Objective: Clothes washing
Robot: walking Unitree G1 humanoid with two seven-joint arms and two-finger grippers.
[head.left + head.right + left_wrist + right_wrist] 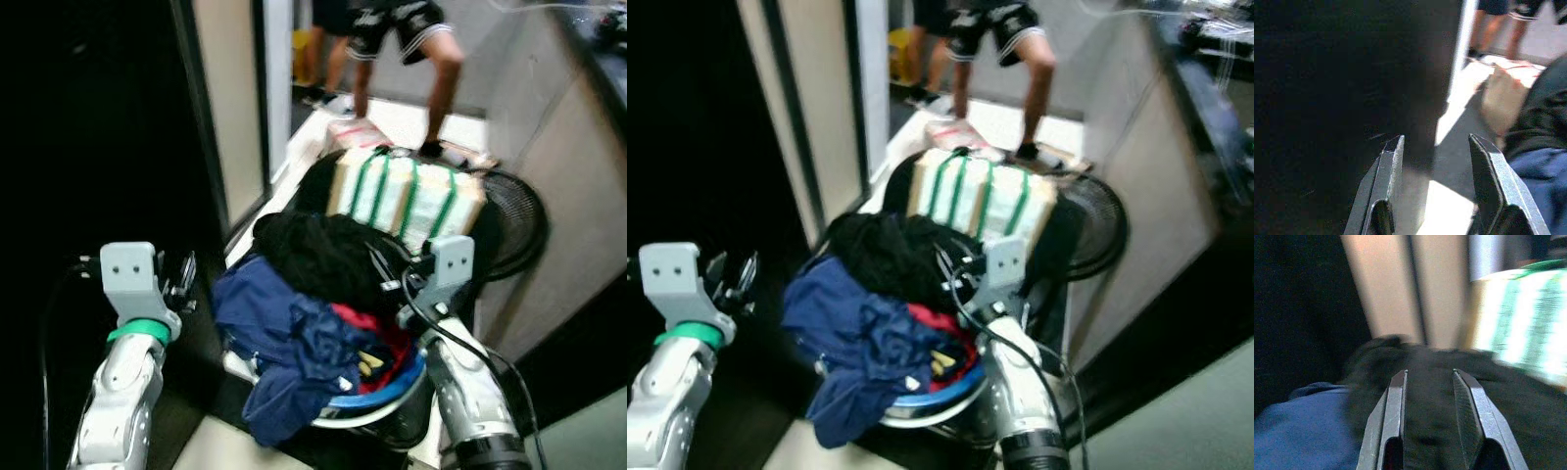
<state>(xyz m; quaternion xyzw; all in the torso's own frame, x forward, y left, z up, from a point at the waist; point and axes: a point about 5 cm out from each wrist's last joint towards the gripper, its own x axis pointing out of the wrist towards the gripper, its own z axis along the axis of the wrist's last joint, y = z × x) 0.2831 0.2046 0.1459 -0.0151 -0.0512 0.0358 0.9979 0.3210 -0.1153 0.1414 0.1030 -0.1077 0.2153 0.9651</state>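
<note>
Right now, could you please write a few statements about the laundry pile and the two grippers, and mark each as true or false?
1. A navy garment lies on the laundry pile. True.
2. The left gripper clamps a black garment. False: it is open on nothing, off to the pile's left.
3. The right gripper points at the black garment. True.
4. The striped bag has red stripes. False: they are green.
5. A person stands beyond the pile. True.

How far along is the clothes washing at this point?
Early. Done: a basket is heaped with clothes, a navy garment spilling over its rim and a black garment behind it. In hand: nothing; the right end effector points open at the black garment, and the left end effector is open beside the pile. Left: everything else; no washing machine is visible.
</note>
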